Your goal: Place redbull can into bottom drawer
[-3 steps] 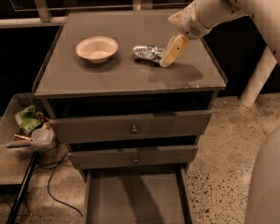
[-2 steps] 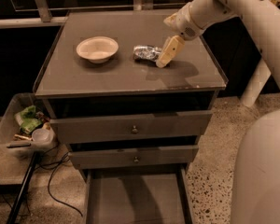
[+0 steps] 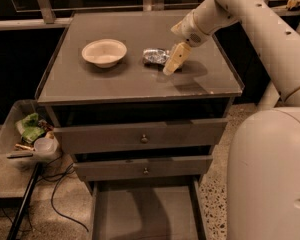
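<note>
The redbull can (image 3: 155, 56) is a small crinkled silver can lying on its side on the grey cabinet top (image 3: 135, 79), right of the cream bowl (image 3: 104, 52). My gripper (image 3: 173, 60) hangs from the white arm that reaches in from the upper right. It sits right beside the can's right end, with its cream fingers (image 3: 175, 58) pointing down and to the left. The can rests on the top, not lifted. The bottom drawer (image 3: 145, 209) is pulled out at the foot of the cabinet, and its flat grey floor shows bare.
Two upper drawers with round knobs (image 3: 144, 139) stand slightly pulled out. A clear bin (image 3: 27, 136) with rubbish and a cup sits at the left on a low stand. Cables lie on the floor there. My white base (image 3: 270, 179) fills the right foreground.
My gripper has moved left and a little down along the cabinet top, closing in on the can's right end. The can and the bowl have not moved.
</note>
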Robot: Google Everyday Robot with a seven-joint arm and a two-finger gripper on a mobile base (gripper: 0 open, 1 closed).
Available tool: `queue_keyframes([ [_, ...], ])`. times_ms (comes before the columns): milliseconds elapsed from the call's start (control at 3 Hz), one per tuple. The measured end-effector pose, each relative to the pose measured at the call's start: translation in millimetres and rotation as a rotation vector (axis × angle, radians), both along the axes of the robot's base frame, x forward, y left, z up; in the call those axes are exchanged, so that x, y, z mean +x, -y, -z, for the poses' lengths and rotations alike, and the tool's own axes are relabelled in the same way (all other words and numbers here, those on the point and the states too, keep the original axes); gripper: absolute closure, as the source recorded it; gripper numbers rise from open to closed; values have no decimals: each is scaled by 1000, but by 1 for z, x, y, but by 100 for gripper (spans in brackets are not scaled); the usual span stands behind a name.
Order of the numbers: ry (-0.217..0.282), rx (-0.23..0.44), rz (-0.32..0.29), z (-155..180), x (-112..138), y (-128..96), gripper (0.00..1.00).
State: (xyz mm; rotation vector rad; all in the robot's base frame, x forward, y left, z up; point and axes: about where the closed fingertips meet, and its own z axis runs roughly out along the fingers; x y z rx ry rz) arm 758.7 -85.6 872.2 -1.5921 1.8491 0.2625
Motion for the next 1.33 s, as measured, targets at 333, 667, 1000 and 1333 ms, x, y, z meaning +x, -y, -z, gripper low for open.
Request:
queue_keyframes([
  [333,-25,-3,9,12,6,-1,0],
  [667,-48,-3,23,23,8,1,0],
  [1000,-49,-3,23,24,8,1,18],
  [1333,-49,-3,23,24,8,1,41],
])
